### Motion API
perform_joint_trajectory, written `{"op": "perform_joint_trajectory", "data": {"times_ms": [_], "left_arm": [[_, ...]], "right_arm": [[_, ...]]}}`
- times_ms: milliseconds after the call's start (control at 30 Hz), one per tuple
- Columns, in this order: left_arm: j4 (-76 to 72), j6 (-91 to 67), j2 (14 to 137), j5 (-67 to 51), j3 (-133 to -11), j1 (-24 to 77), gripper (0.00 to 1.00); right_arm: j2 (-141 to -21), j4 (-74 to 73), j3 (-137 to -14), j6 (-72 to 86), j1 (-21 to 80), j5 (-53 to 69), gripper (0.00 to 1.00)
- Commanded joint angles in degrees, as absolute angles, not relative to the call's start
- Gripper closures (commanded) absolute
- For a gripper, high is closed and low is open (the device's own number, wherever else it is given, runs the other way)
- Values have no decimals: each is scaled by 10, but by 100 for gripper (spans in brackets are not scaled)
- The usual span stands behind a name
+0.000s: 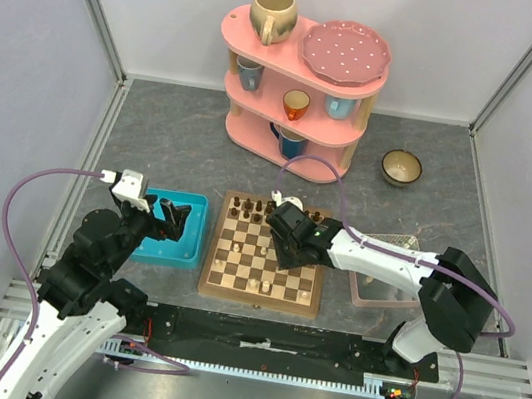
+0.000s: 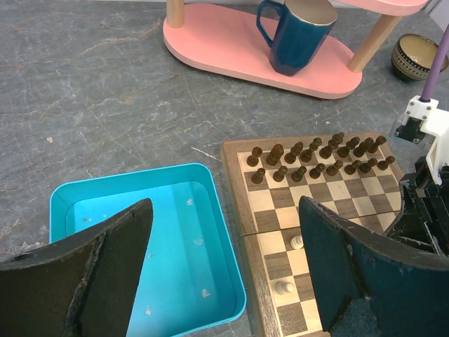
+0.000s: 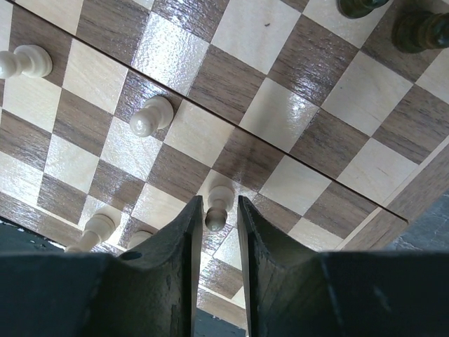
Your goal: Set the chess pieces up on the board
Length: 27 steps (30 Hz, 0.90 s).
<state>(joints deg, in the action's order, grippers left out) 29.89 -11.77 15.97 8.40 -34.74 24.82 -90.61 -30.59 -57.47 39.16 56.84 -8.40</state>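
Over the square wooden checkered chessboard [image 1: 236, 261], the right jaws stand narrow on either side of a small pale cream wooden pawn [image 3: 217, 207] standing there; I cannot tell whether they grip it. The left jaws gape wide above the turquoise plastic tray [image 2: 168, 225].

Glossy varnished wood is seen on the board [image 3: 280, 105], and smooth pale wood on the chess pieces [image 3: 151, 116]. The turquoise tray [image 2: 175, 232] looks made of shiny plastic, while the surface [image 2: 105, 84] is finished matt and stone-like.
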Motion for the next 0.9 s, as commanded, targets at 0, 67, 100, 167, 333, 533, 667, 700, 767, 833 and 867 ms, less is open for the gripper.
{"op": "perform_joint_trajectory", "data": {"times_ms": [0,67,100,167,333,533,667,700,767,833,867], "left_arm": [[278,-120,156,79,-347,247,10],[279,-120,155,78,-347,246,10],[278,-120,156,79,-346,246,10],[279,-120,154,78,-347,246,10],[279,-120,153,79,-345,246,10],[278,-120,152,78,-346,246,10],[278,-120,153,79,-345,246,10],[277,-120,153,78,-346,246,10],[277,-120,153,77,-345,247,10],[278,-120,153,77,-345,246,10],[277,-120,153,77,-345,246,10]], "right_arm": [[-911,-293,-590,386,569,-77,68],[-911,-294,-589,386,569,-78,70],[-910,-294,-589,386,568,-77,72],[-906,-295,-587,386,569,-77,75],[-887,-301,-573,387,569,-76,81],[-855,-335,-561,390,569,-97,84],[-839,-374,-555,390,569,-119,85],[-835,-381,-553,389,569,-120,85],[-822,-393,-542,390,569,-119,85],[-808,-400,-531,391,569,-117,85],[-803,-403,-527,392,569,-118,85]]}}
